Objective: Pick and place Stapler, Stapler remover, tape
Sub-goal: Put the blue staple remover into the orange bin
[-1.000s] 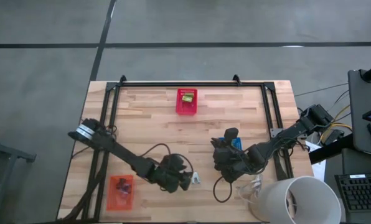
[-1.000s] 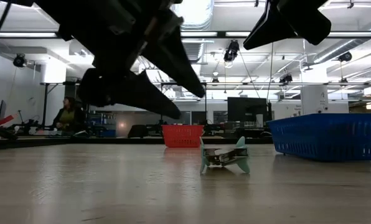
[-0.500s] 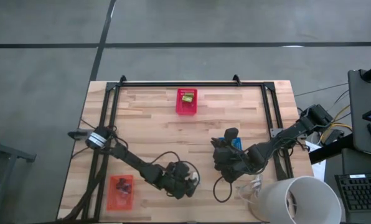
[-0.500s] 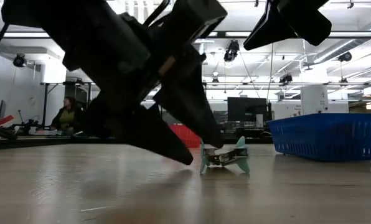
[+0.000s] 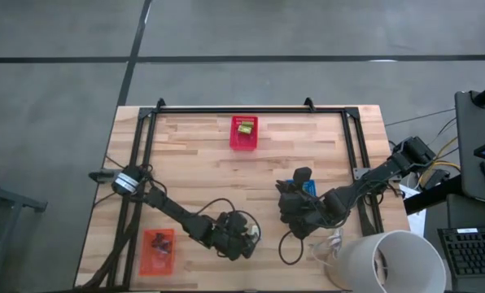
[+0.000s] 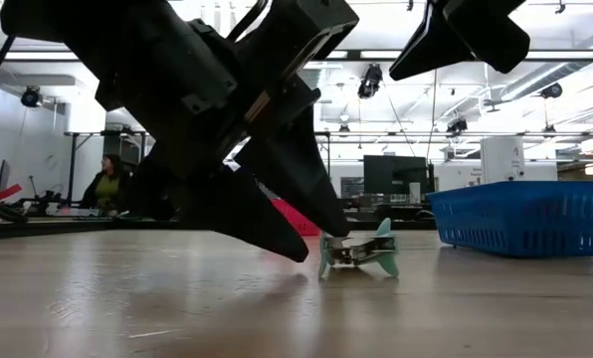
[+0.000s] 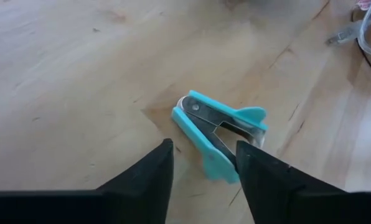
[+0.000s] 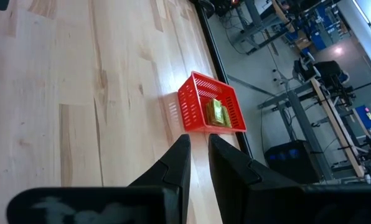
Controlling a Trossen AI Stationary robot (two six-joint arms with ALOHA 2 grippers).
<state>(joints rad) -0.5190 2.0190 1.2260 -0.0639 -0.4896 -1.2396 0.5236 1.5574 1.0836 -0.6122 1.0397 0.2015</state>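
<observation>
The teal staple remover (image 7: 220, 132) lies flat on the wooden table, near its near edge (image 5: 251, 233) (image 6: 358, 251). My left gripper (image 7: 203, 163) (image 5: 241, 237) is open and low over the table, its fingers standing at the remover's near end. The yellow-green stapler (image 5: 245, 128) (image 8: 215, 113) lies inside a red basket (image 5: 243, 142) at the far middle. An orange basket (image 5: 159, 249) near the left corner holds something red-pink; I cannot make out the tape rolls. My right gripper (image 8: 198, 157) (image 5: 294, 208) is slightly open and hangs above the table right of centre. My left gripper comes slanting down from the table's left. One fingertip (image 7: 240, 155) overlaps the end of the remover's teal handle (image 7: 218, 167) in the left wrist view. I cannot tell whether it touches. The other finger (image 7: 165, 160) stands clear on bare wood.
A blue basket (image 6: 525, 219) (image 5: 309, 186) sits beside my right arm. Loose cables (image 5: 328, 242) lie by the near right corner, and a big white shade (image 5: 389, 260) overhangs that corner. A black frame (image 5: 234, 109) rims the table. A person (image 6: 105, 184) sits far behind.
My left gripper has moved toward the table's near right and come down to the tabletop beside the staple remover, staying open. Most of that move happened in the first half second. The remover has not moved.
</observation>
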